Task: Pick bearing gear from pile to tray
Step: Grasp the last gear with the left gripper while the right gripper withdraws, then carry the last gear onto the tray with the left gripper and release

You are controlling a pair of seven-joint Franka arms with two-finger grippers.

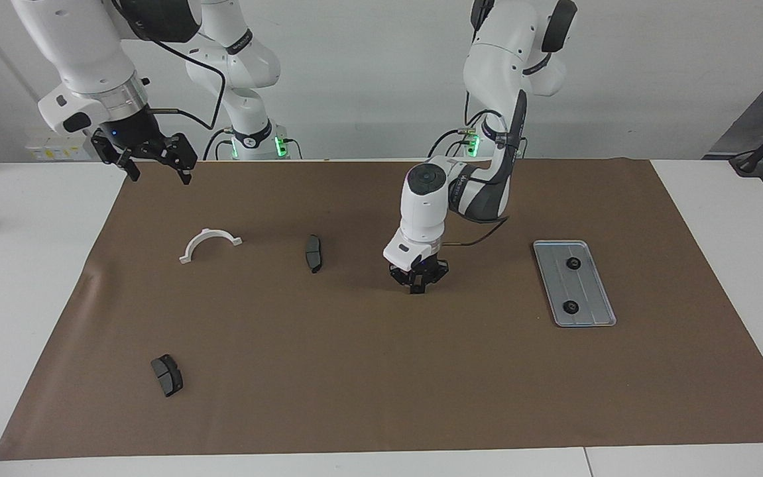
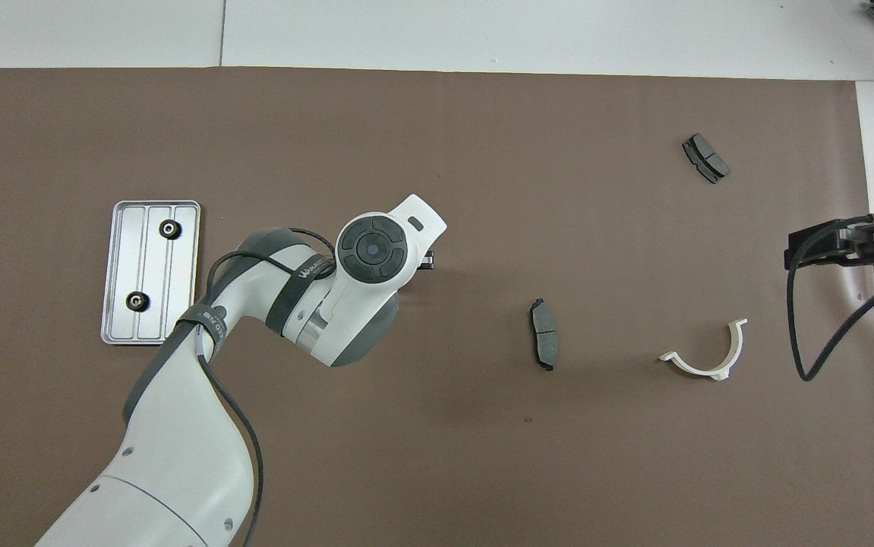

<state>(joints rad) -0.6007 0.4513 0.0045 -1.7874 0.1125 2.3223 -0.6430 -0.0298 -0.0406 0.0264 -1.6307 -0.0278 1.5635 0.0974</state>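
The silver tray lies on the brown mat toward the left arm's end, with two black gears in it. It also shows in the overhead view with both gears. My left gripper hangs low over the mat's middle, between the tray and a brake pad, shut on a small dark part that looks like a gear. In the overhead view the arm hides it. My right gripper waits open, raised over the mat's edge at the right arm's end.
A white half-ring bracket lies toward the right arm's end. The brake pad lies near the middle. A second brake pad lies farther from the robots. No loose gear shows on the mat.
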